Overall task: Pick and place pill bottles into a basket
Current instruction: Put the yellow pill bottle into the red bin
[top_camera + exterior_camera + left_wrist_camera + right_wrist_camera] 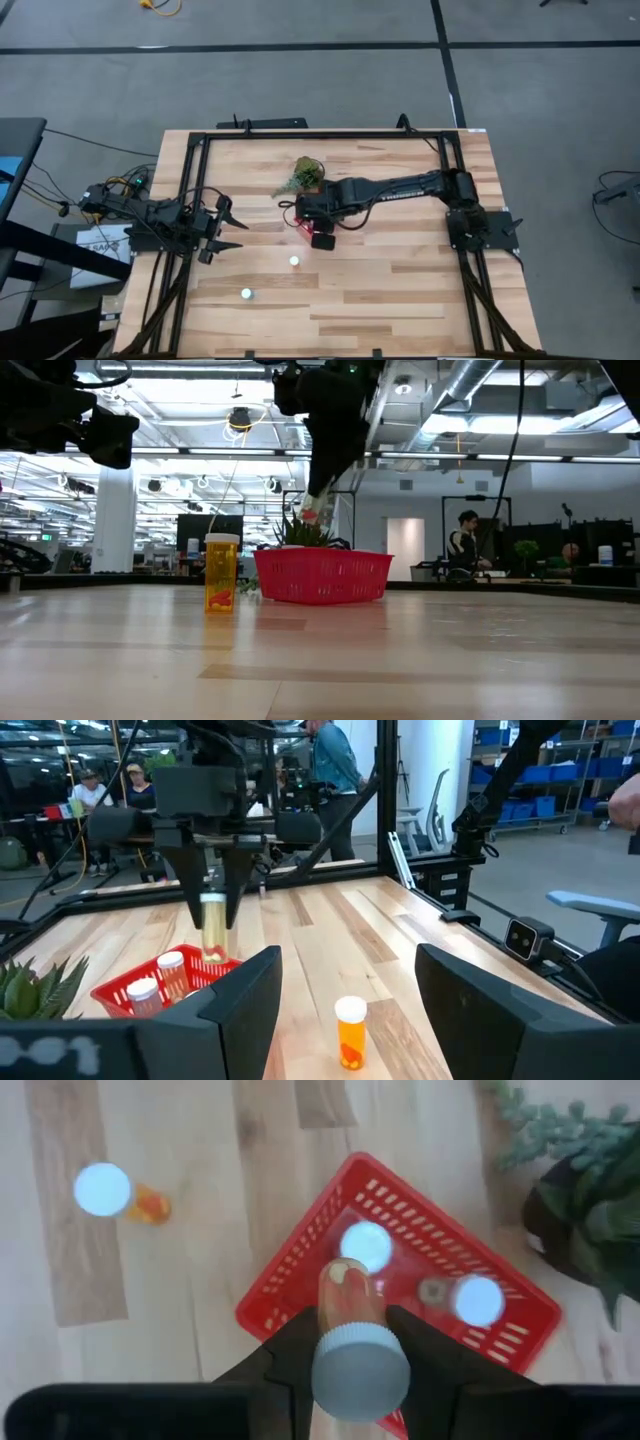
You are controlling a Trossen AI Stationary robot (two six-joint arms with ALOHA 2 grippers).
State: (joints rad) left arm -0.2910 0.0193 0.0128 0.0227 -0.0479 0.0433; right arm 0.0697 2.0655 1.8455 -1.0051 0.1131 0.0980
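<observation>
At the left edge of the wooden counter, the left arm waits with its left hand well above the boards, its two fingers partly open and holding nothing.

Near the front of the counter, left of centre, one pill bottle stands upright by itself. A second pill bottle stands further in, near the middle; it is orange-tinted with a white cap.

Beside that second bottle sits the red basket, a small square mesh tray. Two white-capped bottles already stand inside it. The right arm reaches across from the counter's right edge, stretched out nearly flat, and its right hand points straight down above the basket. Its fingers are closed around a third bottle, held upright with its cap uppermost, hanging just over the basket's near side.

Just behind the basket stands a small potted plant with spiky green leaves.

Beyond the counter is a large open workshop with exposed ceiling ducts, white columns and blue storage bins. A person sits at a desk far off on the right.
</observation>
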